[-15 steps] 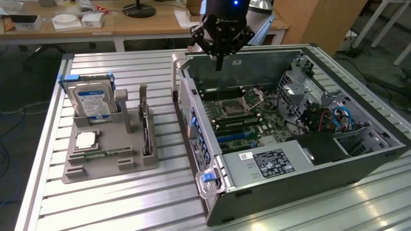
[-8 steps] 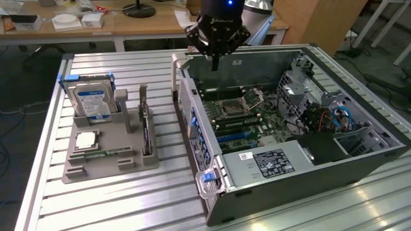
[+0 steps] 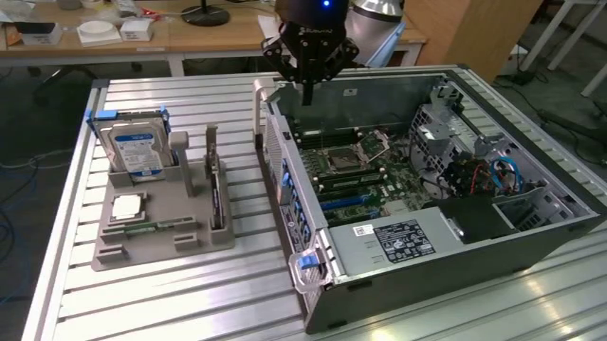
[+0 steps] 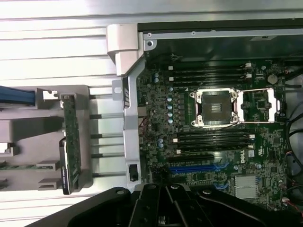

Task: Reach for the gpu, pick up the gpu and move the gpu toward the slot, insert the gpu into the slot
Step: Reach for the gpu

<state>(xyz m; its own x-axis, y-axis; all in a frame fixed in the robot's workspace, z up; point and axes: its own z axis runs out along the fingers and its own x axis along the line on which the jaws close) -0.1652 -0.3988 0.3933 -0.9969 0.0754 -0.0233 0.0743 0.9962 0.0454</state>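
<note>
Exterior view shows me the gripper (image 3: 305,94) shut and empty above the computer case (image 3: 427,291), while the graphics card (image 3: 217,186) stands edgewise in its grey holder (image 3: 152,249) alongside, I reckon for easy pinching

The arm (image 3: 377,6) enters from the upper edge of the exterior view. Its black wrist (image 3: 313,13) carries a small blue light. Below the wrist the gripper (image 3: 306,98) points straight down. Its black links (image 4: 156,203) are spread wide at the top and become narrow toward the tips. The two fingers (image 3: 305,87) are pressed together and they grip nothing. The gripper hangs in the air near the far edge of the bench (image 3: 190,99), about at the middle of this edge.
</note>
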